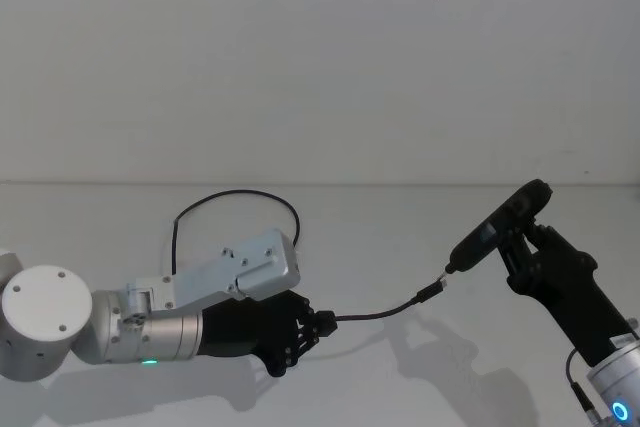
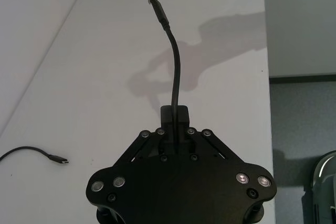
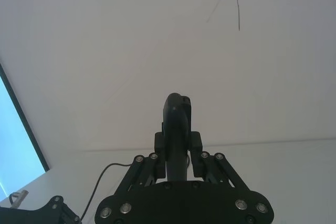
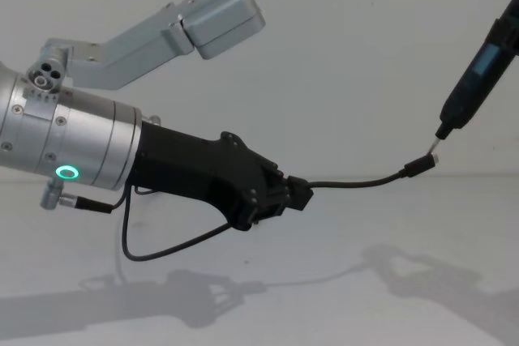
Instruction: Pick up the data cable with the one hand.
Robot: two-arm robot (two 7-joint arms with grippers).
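My left gripper (image 1: 322, 323) (image 4: 298, 194) is shut on the data cable (image 1: 380, 313), a thin black cable, and holds it above the white table. From the gripper (image 2: 174, 114) the cable (image 2: 175, 66) arcs forward in the air to a small plug (image 4: 422, 164) with a silvery tip. That plug hangs just under the tip of a slim black tool (image 1: 500, 225) (image 4: 478, 70). My right gripper (image 1: 530, 247) (image 3: 177, 145) is shut on the tool. The cable's remaining length loops back behind the left arm (image 1: 240, 195), and its other plug (image 2: 58, 158) lies on the table.
The white table (image 1: 420, 387) runs up to a plain white wall (image 1: 320, 67). In the left wrist view the table's edge (image 2: 268, 129) drops off to a grey floor. A bright blue panel (image 3: 16, 145) stands at one side in the right wrist view.
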